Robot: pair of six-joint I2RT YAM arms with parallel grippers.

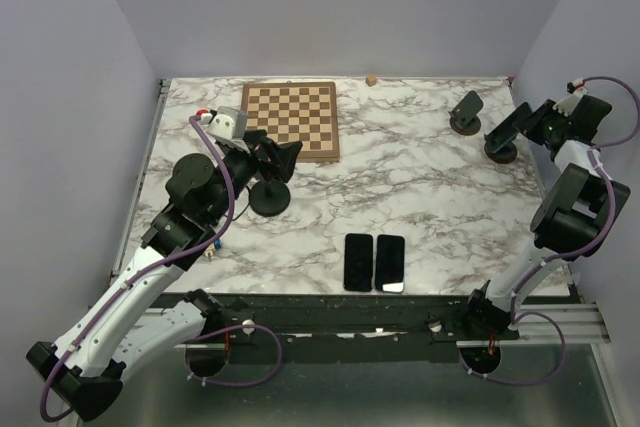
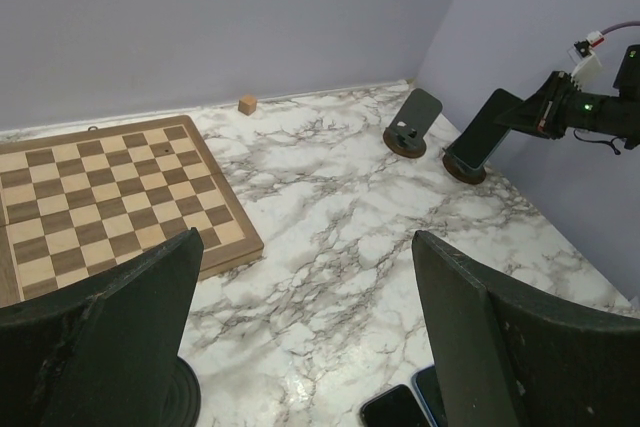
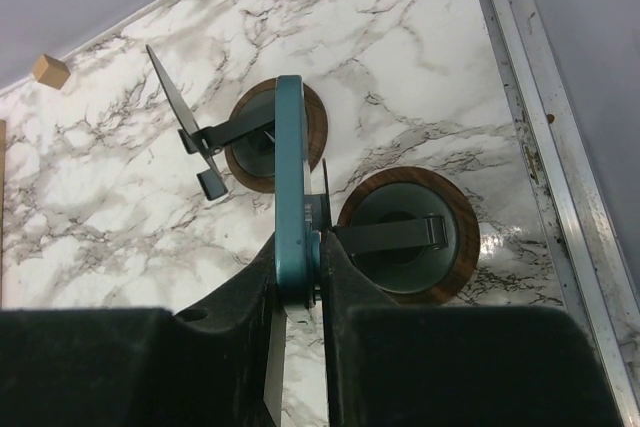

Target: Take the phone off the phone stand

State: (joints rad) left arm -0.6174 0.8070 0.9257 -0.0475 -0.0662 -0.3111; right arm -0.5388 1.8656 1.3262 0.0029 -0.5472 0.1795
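Left hand (image 2: 305,277): released, spread wide, nothing between.
Square wooden chessboard (image 1: 290,119): flat on white marble table (image 1: 420,187), back left.
Slim teal-edged phone (image 3: 290,177): propped on round wood-rimmed stand (image 3: 405,237), far right; probably rigid, light, slick, breakable; best pinched across flat faces.
Right hand (image 3: 302,265): clenched on phone's faces.

A robotics lab test cell is being shown: a marble-patterned worktop (image 1: 420,207) is being enclosed by plain pale walls (image 1: 340,7), while a cabled left arm (image 1: 130,297) and right arm (image 1: 575,207) are being carried on a metal rail (image 1: 585,319).
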